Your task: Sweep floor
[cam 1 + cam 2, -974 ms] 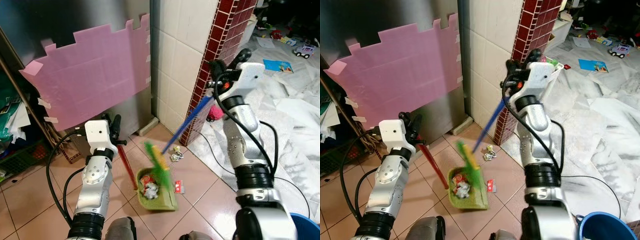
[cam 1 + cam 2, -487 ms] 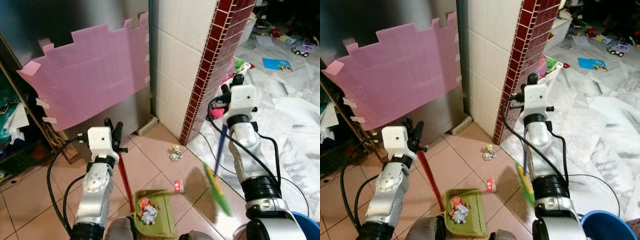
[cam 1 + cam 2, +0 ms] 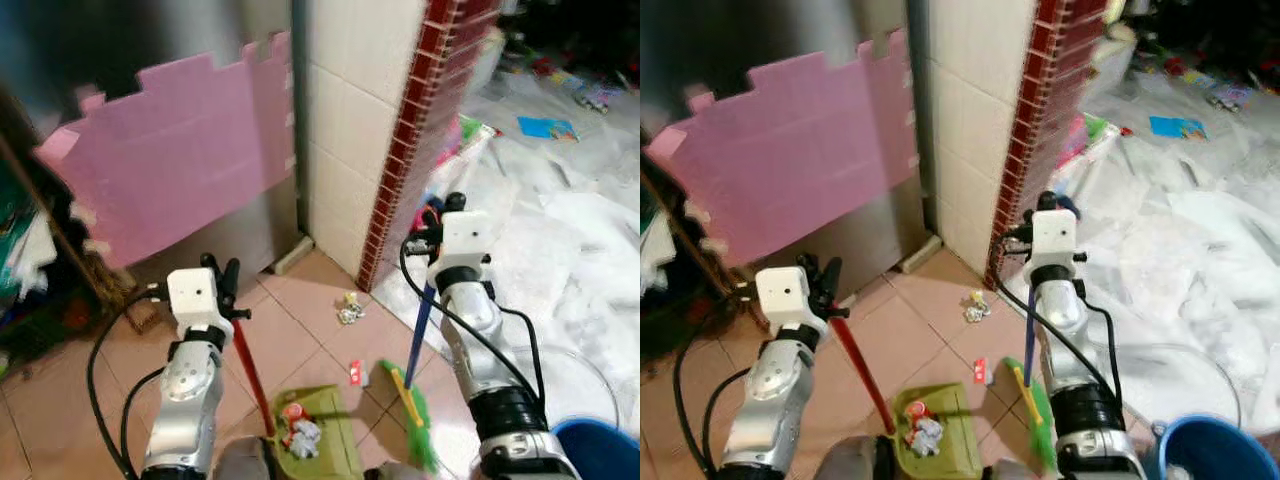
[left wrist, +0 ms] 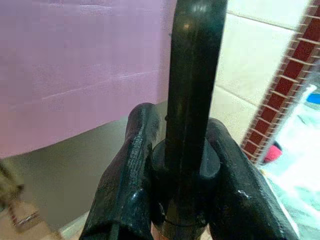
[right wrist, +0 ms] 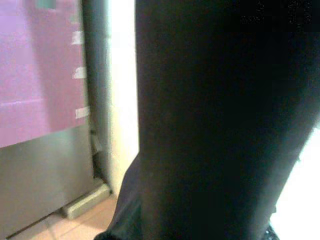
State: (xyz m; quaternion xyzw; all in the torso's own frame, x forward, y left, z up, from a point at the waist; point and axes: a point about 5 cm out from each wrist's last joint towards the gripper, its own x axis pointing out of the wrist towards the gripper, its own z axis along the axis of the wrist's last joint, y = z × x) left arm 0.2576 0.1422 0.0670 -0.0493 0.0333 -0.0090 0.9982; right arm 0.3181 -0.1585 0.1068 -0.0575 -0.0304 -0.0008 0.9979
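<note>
floor point(image 3: 300, 300): pink tiles | green dustpan point(image 3: 325, 425) with litter resting on it | crumpled wrapper point(image 3: 350, 308) near brick pillar | red scrap point(image 3: 357, 373) beside green broom head point(image 3: 412, 418)

The left tool point(image 4: 180, 165) has its two black fingers point(image 4: 132, 175) closed around a dark rod-like handle point(image 4: 192, 90), one finger pressed on each side of it. Beyond them hangs a pink foam sheet point(image 4: 75, 65) over a grey metal panel point(image 4: 65, 165). Next to that stands a white tiled wall point(image 4: 255, 65), edged with a strip of red brick tiles point(image 4: 287, 85).
</note>
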